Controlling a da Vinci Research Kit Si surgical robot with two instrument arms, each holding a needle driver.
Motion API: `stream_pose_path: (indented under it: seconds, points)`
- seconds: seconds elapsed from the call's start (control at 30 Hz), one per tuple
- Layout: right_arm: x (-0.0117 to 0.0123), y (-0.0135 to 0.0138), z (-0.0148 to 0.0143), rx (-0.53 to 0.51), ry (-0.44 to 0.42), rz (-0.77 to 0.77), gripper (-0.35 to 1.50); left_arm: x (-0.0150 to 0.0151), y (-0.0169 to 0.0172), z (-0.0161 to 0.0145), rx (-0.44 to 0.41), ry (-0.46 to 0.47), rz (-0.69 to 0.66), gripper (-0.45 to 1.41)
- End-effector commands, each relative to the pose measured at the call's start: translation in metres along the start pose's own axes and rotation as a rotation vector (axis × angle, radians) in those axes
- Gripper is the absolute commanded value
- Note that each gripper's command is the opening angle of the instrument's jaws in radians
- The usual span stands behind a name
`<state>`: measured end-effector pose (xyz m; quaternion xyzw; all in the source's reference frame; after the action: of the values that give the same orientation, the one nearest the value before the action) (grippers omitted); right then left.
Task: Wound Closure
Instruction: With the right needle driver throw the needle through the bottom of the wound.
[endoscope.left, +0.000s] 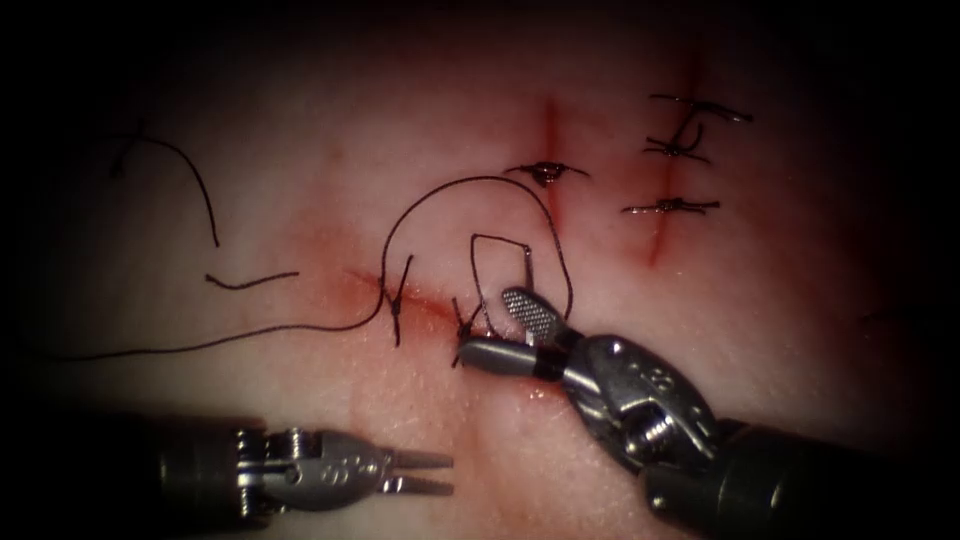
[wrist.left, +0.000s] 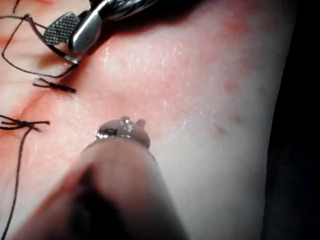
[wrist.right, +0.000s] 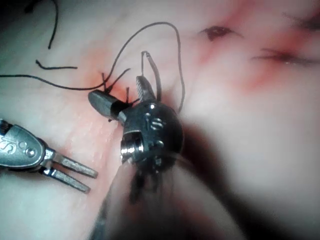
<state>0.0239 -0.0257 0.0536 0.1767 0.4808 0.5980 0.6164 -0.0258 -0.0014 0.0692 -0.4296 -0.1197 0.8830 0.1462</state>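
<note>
- The right tool (endoscope.left: 495, 325) sits at 5 o'clock of the tissue (endoscope.left: 330, 130), jaws spread wide at the horizontal cut (endoscope.left: 420, 300), holding nothing.
- The left tool (endoscope.left: 425, 472) lies at 7 o'clock, jaws slightly parted, empty.
- Thread (endoscope.left: 470, 190) loops at 12 o'clock above the right tool's jaws.
- I cannot tell where the needle is.

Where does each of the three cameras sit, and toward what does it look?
Endoscope: above and in front of the tissue; left gripper and right gripper, both open, holding nothing.
Left wrist: along the left shaft at the tissue.
Right wrist: along the right shaft at its open gripper.
Shared: all show the right gripper and thread.
</note>
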Motion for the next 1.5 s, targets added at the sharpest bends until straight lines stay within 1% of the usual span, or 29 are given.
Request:
stream_pose_path:
  seconds: [0.03,0.07,0.1,0.17,0.23,0.33,0.4,0.43,0.53,0.6,0.7,0.77,0.8,0.9,0.97,1.03,1.23,1.5]
  points:
    - [0.0012,0.0006,0.0004,0.020,-0.008,0.004,1.47,0.0001,0.0000,0.0005,0.009,0.013,0.012,-0.05]
    - [0.0016,0.0008,0.0001,0.025,-0.012,0.006,1.47,0.0005,-0.0004,0.0002,0.020,0.022,0.027,-0.08]
    - [0.0025,0.0012,-0.0005,0.047,-0.039,0.010,1.47,0.0016,-0.0011,-0.0003,0.052,0.058,0.051,-0.10]
    - [0.0030,0.0014,-0.0011,0.063,-0.075,0.011,1.45,0.0028,-0.0017,-0.0005,0.076,0.083,0.072,-0.11]
    - [0.0033,0.0018,-0.0020,0.087,-0.121,0.005,1.36,0.0040,-0.0022,-0.0001,0.077,0.105,0.093,-0.11]
    - [0.0033,0.0025,-0.0023,0.109,-0.154,-0.004,1.35,0.0042,-0.0024,0.0009,0.070,0.113,0.108,-0.13]
    - [0.0032,0.0033,-0.0021,0.136,-0.169,-0.001,1.35,0.0040,-0.0026,0.0015,0.061,0.124,0.117,-0.13]
    - [0.0029,0.0041,-0.0015,0.159,-0.178,-0.002,1.38,0.0035,-0.0028,0.0021,0.048,0.122,0.122,-0.13]
    - [0.0022,0.0050,-0.0001,0.187,-0.185,0.003,1.47,0.0026,-0.0034,0.0026,0.041,0.114,0.129,-0.13]
    - [0.0017,0.0054,0.0014,0.213,-0.193,-0.006,1.47,0.0019,-0.0040,0.0027,0.033,0.108,0.133,-0.13]
    - [0.0016,0.0054,0.0023,0.241,-0.204,-0.014,1.47,0.0012,-0.0045,0.0024,0.026,0.107,0.136,-0.13]
    - [0.0018,0.0052,0.0022,0.243,-0.205,-0.013,1.42,0.0009,-0.0045,0.0022,0.025,0.107,0.144,-0.13]
    - [0.0019,0.0052,0.0020,0.225,-0.196,-0.012,1.42,0.0009,-0.0045,0.0022,0.025,0.107,0.144,-0.13]
    - [0.0026,0.0054,0.0015,0.176,-0.169,-0.072,1.47,0.0009,-0.0043,0.0022,0.025,0.103,0.145,-0.13]
    - [0.0033,0.0056,0.0011,0.176,-0.153,-0.110,1.48,0.0010,-0.0041,0.0023,0.026,0.100,0.145,-0.13]
    - [0.0038,0.0055,0.0009,0.184,-0.139,-0.102,1.48,0.0011,-0.0039,0.0027,0.031,0.098,0.145,-0.13]
    - [0.0036,0.0048,0.0018,0.207,-0.141,-0.106,1.48,0.0012,-0.0038,0.0033,0.028,0.096,0.145,-0.13]
    - [0.0031,0.0045,0.0031,0.208,-0.153,-0.111,1.48,0.0010,-0.0037,0.0030,0.020,0.090,0.142,-0.13]
